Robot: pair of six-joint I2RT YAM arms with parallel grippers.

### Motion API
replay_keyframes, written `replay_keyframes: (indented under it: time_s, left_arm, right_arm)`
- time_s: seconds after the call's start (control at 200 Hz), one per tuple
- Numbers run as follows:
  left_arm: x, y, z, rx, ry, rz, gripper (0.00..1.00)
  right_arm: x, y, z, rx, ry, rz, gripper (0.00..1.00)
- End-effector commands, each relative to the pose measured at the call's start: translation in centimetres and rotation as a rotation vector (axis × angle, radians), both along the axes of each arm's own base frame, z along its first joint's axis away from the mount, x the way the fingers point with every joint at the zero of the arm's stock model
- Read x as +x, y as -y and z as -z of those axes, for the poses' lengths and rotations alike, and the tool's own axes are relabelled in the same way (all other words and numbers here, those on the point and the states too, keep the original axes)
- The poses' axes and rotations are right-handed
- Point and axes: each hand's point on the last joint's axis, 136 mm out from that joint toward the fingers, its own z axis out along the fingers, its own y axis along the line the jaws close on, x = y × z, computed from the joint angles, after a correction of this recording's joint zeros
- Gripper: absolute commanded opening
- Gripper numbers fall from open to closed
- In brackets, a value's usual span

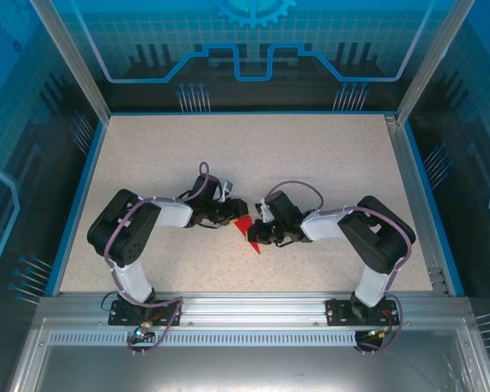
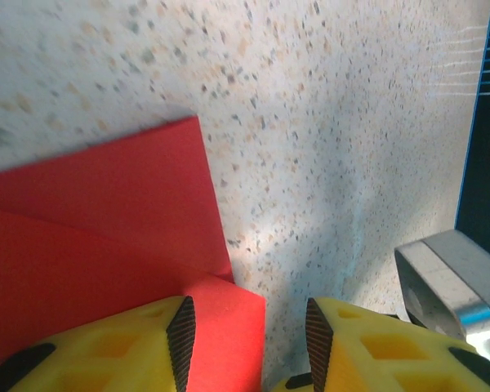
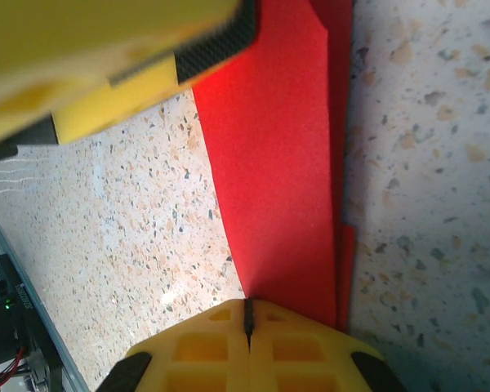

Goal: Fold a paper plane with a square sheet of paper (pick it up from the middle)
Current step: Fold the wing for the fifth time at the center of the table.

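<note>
"Bright red folded paper sheet [image 1: 246, 229]: where is it lying?"
"It is lying on the speckled beige tabletop [image 1: 327, 163], mid-table, between my two arms, and it is showing layered folds."
"And your pincers?"
"My left pincer [image 2: 245, 331] is standing spread, one jaw over the paper's corner and the other over bare table. My right pincer [image 3: 247, 314] is pressing together on a raised red flap."
</note>
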Motion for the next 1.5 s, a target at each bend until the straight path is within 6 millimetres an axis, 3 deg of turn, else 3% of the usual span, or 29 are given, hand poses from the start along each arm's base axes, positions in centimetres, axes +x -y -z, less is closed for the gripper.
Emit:
replay_keyframes:
  time_s: [0.0, 0.54, 0.625, 0.845, 0.975, 1.075, 1.295, 1.495]
  left_arm:
    - [2.0, -3.2, 1.9, 0.103, 0.021, -0.061, 0.45]
    - [5.1, -7.2, 1.5, 0.102, 0.029, -0.114, 0.45]
    - [5.6, -7.4, 0.4, 0.083, 0.043, -0.121, 0.45]
    - [5.5, -7.6, -4.9, 0.058, 0.124, -0.134, 0.46]
    - [3.6, -6.5, -7.1, 0.013, 0.156, -0.102, 0.46]
    - [1.7, -4.7, -7.4, 0.004, 0.151, -0.056, 0.44]
    - [-0.4, 0.0, -5.4, -0.022, 0.100, 0.030, 0.41]
    - [-0.6, 0.2, -3.2, -0.015, 0.062, 0.022, 0.40]
  right_arm:
    - [-3.6, 4.4, 5.2, -0.219, -0.157, -0.001, 0.00]
    - [-3.6, 4.6, 4.8, -0.199, -0.155, -0.021, 0.00]
    - [-3.4, 4.5, 4.7, -0.193, -0.154, -0.019, 0.00]
    - [-2.8, 3.8, 4.3, -0.174, -0.145, -0.019, 0.00]
    - [-2.3, 3.4, 3.9, -0.159, -0.139, -0.005, 0.00]
    - [-2.1, 3.1, 3.7, -0.147, -0.133, 0.006, 0.00]
    - [-2.0, 3.1, 3.9, -0.143, -0.129, 0.029, 0.00]
    - [-2.1, 3.4, 4.2, -0.153, -0.132, 0.041, 0.00]
